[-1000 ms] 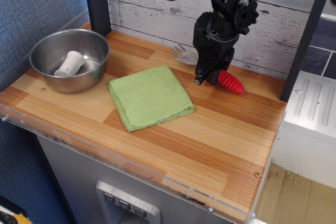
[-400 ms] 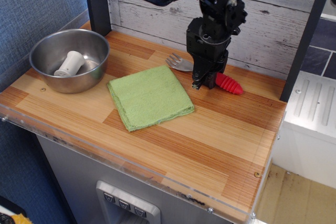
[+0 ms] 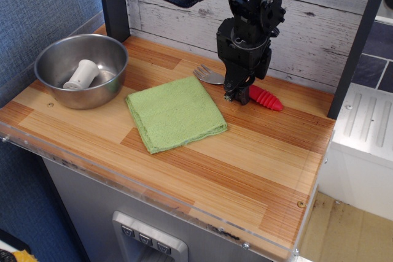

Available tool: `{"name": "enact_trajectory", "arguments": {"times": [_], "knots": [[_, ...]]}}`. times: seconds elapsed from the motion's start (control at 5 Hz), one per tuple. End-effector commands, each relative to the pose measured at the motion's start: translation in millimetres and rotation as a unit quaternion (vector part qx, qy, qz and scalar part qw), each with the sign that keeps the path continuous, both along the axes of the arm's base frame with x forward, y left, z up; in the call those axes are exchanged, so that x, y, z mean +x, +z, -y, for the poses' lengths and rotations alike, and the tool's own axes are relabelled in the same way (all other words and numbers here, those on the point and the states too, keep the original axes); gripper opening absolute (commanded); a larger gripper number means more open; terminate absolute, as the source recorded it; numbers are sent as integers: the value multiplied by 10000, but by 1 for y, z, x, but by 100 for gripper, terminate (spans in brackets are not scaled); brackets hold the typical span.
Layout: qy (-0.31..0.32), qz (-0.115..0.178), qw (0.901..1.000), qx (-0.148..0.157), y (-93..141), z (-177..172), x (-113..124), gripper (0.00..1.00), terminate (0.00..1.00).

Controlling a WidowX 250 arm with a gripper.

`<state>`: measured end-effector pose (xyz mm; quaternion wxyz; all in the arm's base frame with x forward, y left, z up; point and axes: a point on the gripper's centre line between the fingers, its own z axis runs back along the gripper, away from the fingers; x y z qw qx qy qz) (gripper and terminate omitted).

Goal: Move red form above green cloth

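The red form is a small fork with a silver head point(image 3: 209, 75) and a ribbed red handle point(image 3: 265, 97). It lies crosswise at the back of the wooden counter, just beyond the far right corner of the green cloth point(image 3: 175, 113). My gripper point(image 3: 236, 94) points down over the fork's middle and is opening, hiding the neck. The fork stays low, close to the counter surface. The cloth lies flat with nothing on it.
A steel bowl point(image 3: 58, 90) at the back left holds a white spool-shaped piece point(image 3: 82, 74). A dark post point(image 3: 113, 1) stands behind the bowl. A whitewashed plank wall point(image 3: 325, 29) runs along the back. A clear strip edges the counter front point(image 3: 153, 191).
My gripper has shifted left toward the cloth with the fork in it. The silver head has come forward and left, and the red handle has followed a little.
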<state>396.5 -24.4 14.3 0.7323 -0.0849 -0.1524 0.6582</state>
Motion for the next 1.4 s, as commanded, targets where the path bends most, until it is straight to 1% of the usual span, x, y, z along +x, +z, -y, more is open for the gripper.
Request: {"name": "enact_trajectory", "arguments": {"times": [0.0, 0.2, 0.6, 0.8, 1.2], "knots": [[-98, 255, 9996, 14, 24, -2, -9, 100, 0], [-262, 327, 9991, -33, 38, -5, -8, 100, 0], [-455, 787, 9958, 44, 79, -8, -19, 100, 0], [-924, 893, 9916, 160, 105, -10, -30, 100, 0], [-924, 893, 9916, 160, 105, -10, -30, 100, 0]]}}
